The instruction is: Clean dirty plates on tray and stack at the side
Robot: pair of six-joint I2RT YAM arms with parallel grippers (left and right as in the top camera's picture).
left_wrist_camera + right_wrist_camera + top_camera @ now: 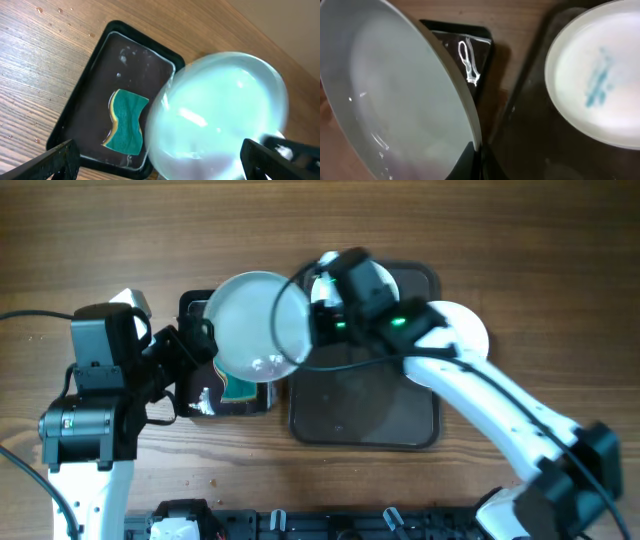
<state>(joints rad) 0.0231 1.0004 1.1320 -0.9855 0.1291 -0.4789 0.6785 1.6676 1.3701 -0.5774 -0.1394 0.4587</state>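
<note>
My right gripper (318, 320) is shut on the rim of a wet white plate (258, 325) and holds it tilted over the small black tray (195, 305). In the right wrist view the plate (385, 100) fills the left side, with the jaws (476, 155) pinching its edge. A green and yellow sponge (125, 122) lies in the small tray (87, 100). My left gripper (160, 167) is open and empty beside the plate (220, 115); it also shows in the overhead view (198, 368). A dirty white plate with a blue smear (600, 75) lies on the large dark tray (535, 145).
The large dark tray (365, 405) sits in the middle of the wooden table. A white plate (472, 330) lies over the tray's right edge, partly under the right arm. Water drops dot the wood (60, 12) by the small tray.
</note>
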